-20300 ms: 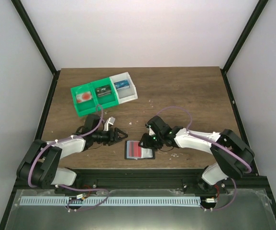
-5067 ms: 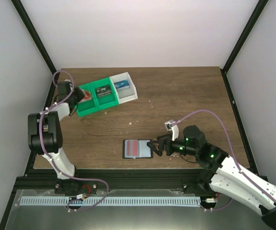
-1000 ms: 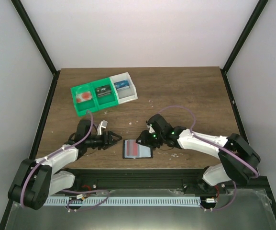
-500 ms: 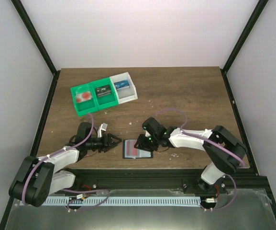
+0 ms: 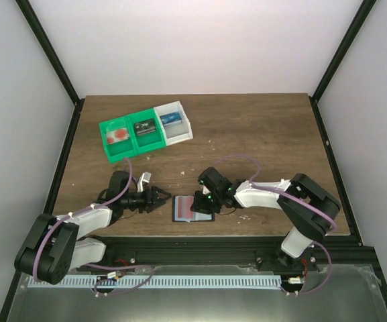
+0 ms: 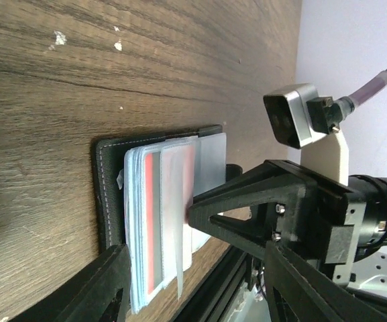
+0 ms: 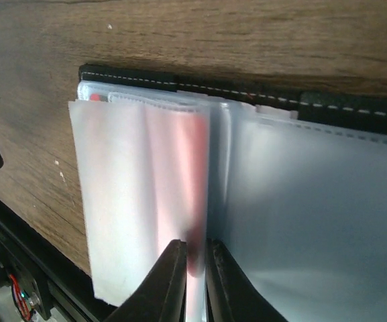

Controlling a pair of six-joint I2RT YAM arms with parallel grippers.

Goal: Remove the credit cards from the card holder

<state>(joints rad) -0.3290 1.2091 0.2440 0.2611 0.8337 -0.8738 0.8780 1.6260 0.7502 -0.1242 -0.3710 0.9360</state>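
The black card holder (image 5: 178, 216) lies open near the table's front edge, its blue-grey sleeves fanned upward. My right gripper (image 5: 196, 201) reaches in from the right, shut on the thin upright edge of a red credit card (image 7: 192, 174) in a pale sleeve; its fingers (image 7: 173, 278) press from both sides. The left wrist view shows the same card holder (image 6: 109, 188), the credit cards (image 6: 154, 221) and the right gripper (image 6: 200, 200) touching them. My left gripper (image 5: 163, 199) hovers just left of the holder, open, with nothing between its fingers (image 6: 106, 285).
A green-and-white three-compartment tray (image 5: 154, 141) stands at the back left, holding a red-and-white card (image 5: 118, 136), a black item (image 5: 143, 127) and a blue item (image 5: 171, 119). The black frame rail (image 5: 193, 243) runs in front of the holder's near edge.
The right gripper has moved slightly left onto the sleeves and closed on the red card's edge. The left gripper has barely shifted and stays open.
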